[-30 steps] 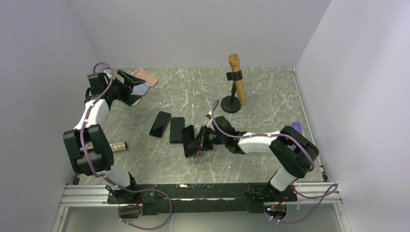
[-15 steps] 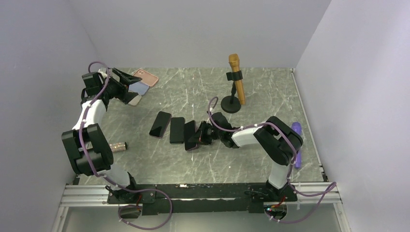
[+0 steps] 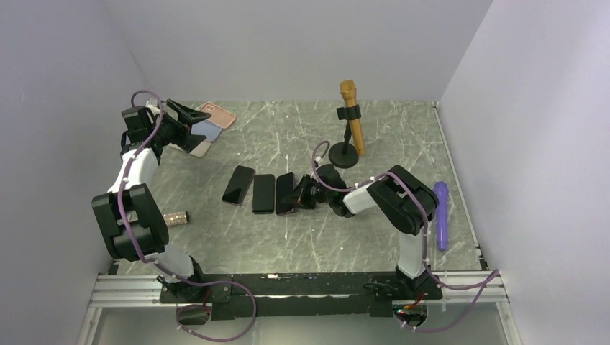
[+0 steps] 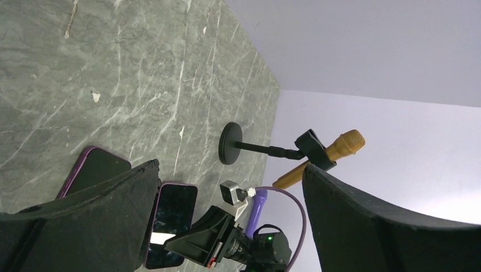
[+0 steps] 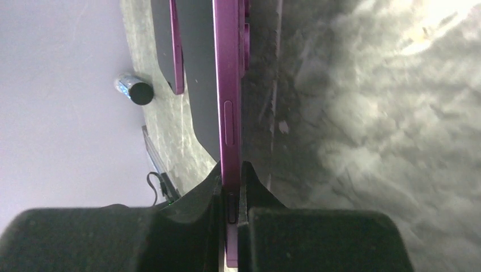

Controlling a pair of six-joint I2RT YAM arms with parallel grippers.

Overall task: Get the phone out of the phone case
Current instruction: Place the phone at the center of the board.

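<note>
Right gripper [image 3: 301, 195]: low over the middle of the grey marble table [image 3: 403, 136], arm folded back on itself. Pincer clenched on the phone [image 3: 285, 192]. In the right wrist view the two fingers [image 5: 211, 190] pinch the phone [image 5: 230, 107] by its thin edge. Side button visible on the magenta rim, camera bumps on the face turned toward the table. Cannot tell whether that rim is a case or the handset itself.

Phone position: centre of the table, dark face up, third in a row. Just to its left lies a second dark phone [image 3: 263, 192], and left of that a first dark phone [image 3: 238, 185], angled a little. Held phone sits just beside the second one; cannot tell whether it rests on the table or is a hair above it.

Left gripper [image 3: 188, 128]: far-left corner, fingers spread wide, holding nothing. Left wrist view confirms it: both fingers [image 4: 91, 221] stand far apart with the table showing between them. Under and beside it lie a pink case [image 3: 218, 115] and a pale case [image 3: 209, 131], the pale one partly hidden by the gripper.

Other things: a gold microphone [image 3: 350, 108] clipped in a black stand [image 3: 344, 154] toward the far side, near the right gripper. A purple microphone [image 3: 441, 214] lies along the right edge. A small silver cylinder [image 3: 177, 217] lies near the left arm.
</note>
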